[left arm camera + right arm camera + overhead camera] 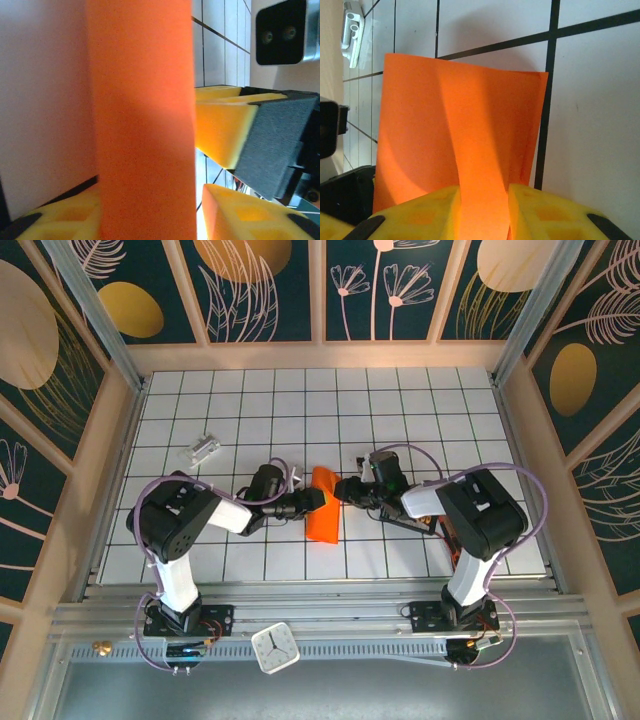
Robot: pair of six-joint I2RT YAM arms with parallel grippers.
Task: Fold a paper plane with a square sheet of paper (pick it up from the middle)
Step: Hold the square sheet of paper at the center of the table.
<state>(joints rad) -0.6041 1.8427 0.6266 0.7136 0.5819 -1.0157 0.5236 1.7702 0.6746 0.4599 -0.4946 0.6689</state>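
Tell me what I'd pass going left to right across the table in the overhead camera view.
small silvery-white block → left gripper → orange paper → right gripper

Both arms bend low over the middle of the table [400, 400] and point at each other. The left gripper [314, 501] and the right gripper [345, 489] nearly touch. Each one has the orange paper [322, 522] between its open yellow fingers [432, 215].

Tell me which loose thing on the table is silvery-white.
The silvery-white block, alone on the tiles at the upper left in the top view; the orange sheet sits at the centre.
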